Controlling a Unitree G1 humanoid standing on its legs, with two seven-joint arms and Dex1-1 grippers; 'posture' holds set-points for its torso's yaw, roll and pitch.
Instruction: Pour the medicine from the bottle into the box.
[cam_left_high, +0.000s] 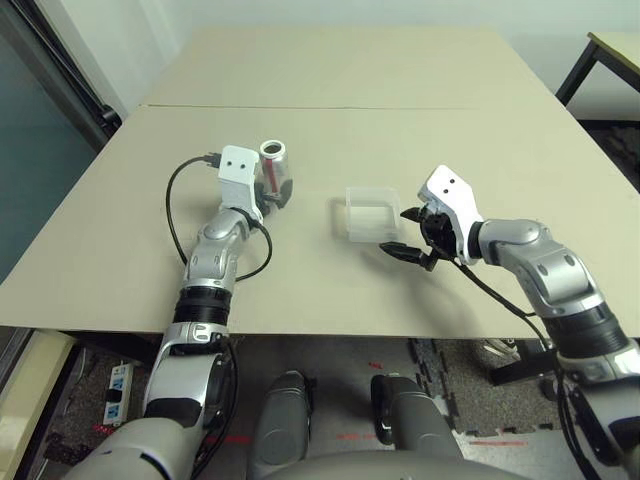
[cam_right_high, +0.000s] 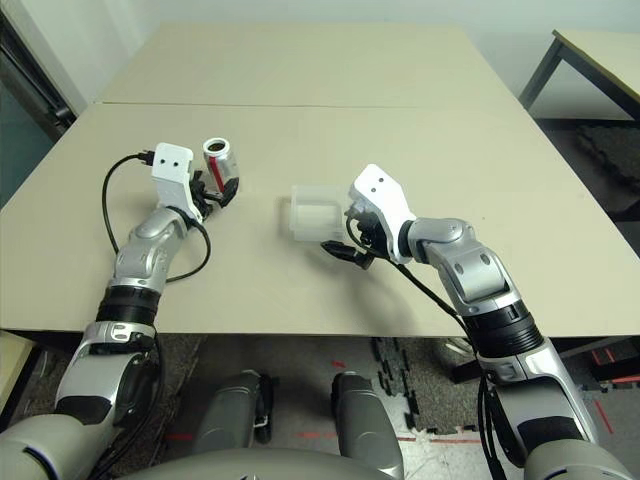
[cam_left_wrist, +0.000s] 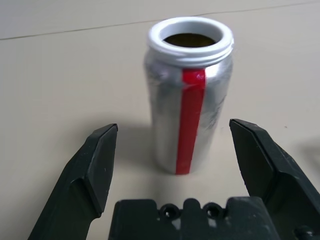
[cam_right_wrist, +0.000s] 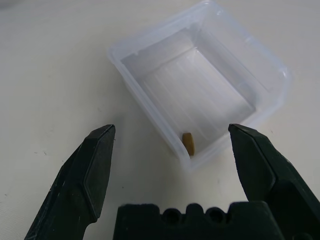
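The bottle (cam_left_wrist: 190, 100) is a silver cylinder with a red stripe and an open white-rimmed mouth. It stands upright on the table (cam_left_high: 330, 290) left of centre, also seen as the bottle (cam_left_high: 272, 163). My left gripper (cam_left_wrist: 174, 130) is open, one finger on each side of the bottle's base, with a gap on both sides. The box (cam_right_wrist: 200, 85), clear plastic, lies at the table's middle, also seen as the box (cam_left_high: 371, 212). A small brown pill (cam_right_wrist: 188, 142) rests inside against its near wall. My right gripper (cam_left_high: 402, 232) is open, just right of the box, fingers apart from it.
A black cable (cam_left_high: 175, 215) loops on the table from my left wrist. A seam (cam_left_high: 400, 108) crosses the tabletop beyond the objects. Another table's corner (cam_left_high: 610, 50) stands at the far right. The front edge runs close under both forearms.
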